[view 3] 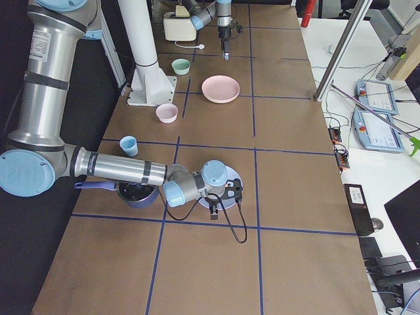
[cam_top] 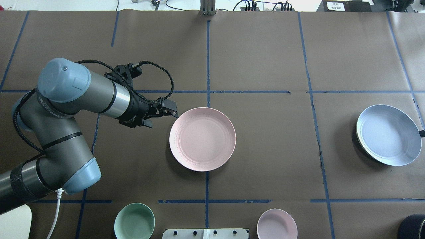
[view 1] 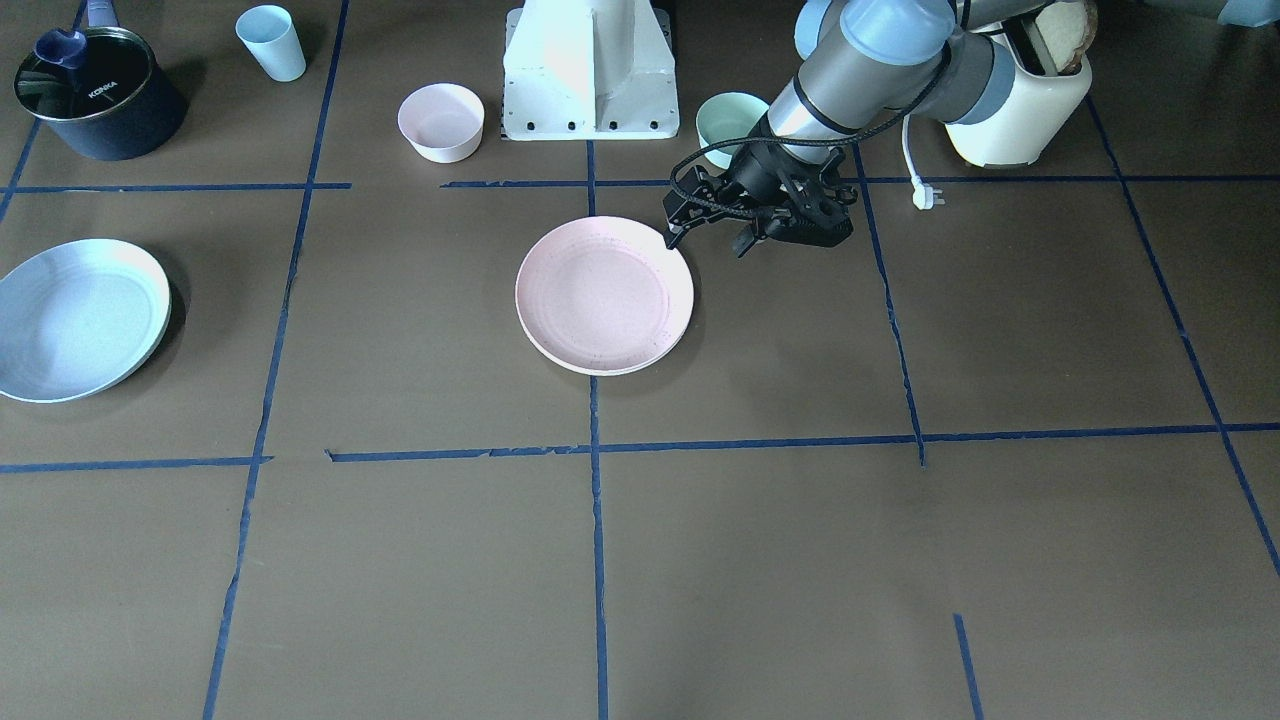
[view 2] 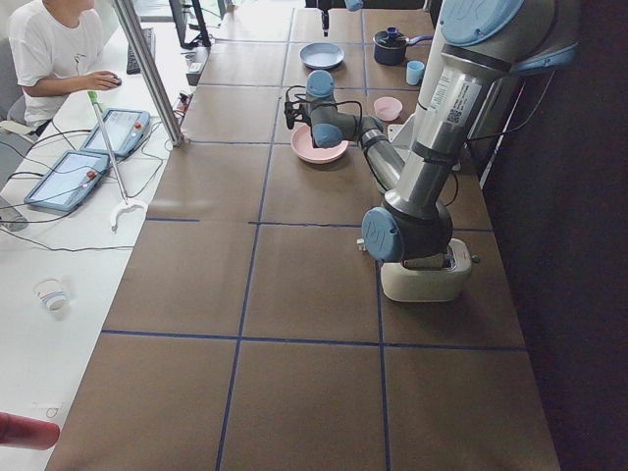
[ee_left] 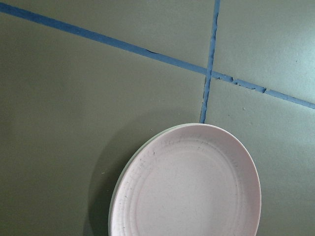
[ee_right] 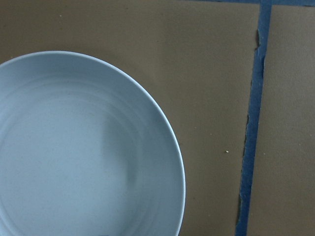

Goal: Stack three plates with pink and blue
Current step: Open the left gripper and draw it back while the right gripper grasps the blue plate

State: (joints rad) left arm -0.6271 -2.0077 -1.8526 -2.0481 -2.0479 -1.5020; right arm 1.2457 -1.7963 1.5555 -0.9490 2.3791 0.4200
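Beside pink plate [view 1: 604,295] rim | left fingers [cam_top: 170,110] apart | right fingers [view 3: 214,207] by blue plate [cam_top: 388,134]: cannot tell

Bright, even light from above, all views. Pink plate [cam_top: 202,139] drops soft shadow on side toward mint bowl [cam_top: 134,220]; blue plate [cam_top: 388,134], far off from pink plate, same deal. Robot base [view 1: 590,70] behind pink plate blown out white in front view. Glare on pot lid [view 1: 75,75]. Left wrist view greenish, fairly sharp. Right wrist view bit soft, dim patch inside blue plate.
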